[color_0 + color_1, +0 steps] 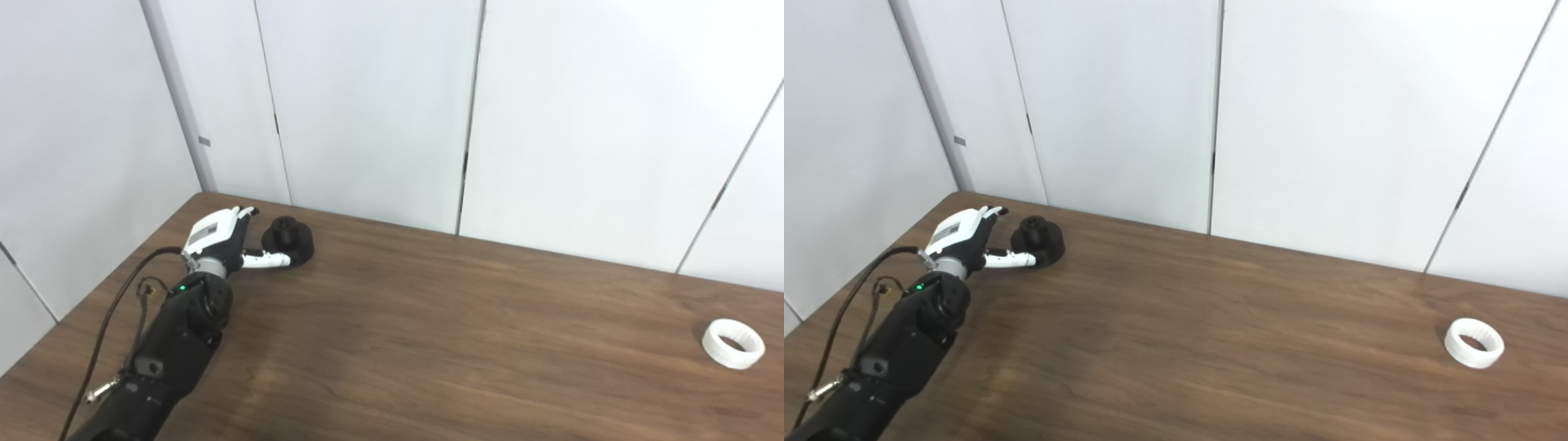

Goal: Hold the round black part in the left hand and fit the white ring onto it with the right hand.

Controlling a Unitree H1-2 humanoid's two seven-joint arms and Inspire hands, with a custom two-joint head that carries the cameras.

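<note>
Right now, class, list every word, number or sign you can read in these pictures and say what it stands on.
None can be read.
Label on the back of the left hand: too blurred to read.
Black part, white ring, table: no text.

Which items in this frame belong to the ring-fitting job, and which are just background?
Belongs to the job:
- round black part, on the table beside the left hand
- white ring, lying alone at the far right
- left hand, open, fingers not yet closed on the part

Just there:
- wooden table
- white wall panels
- The right hand is out of view.
</note>
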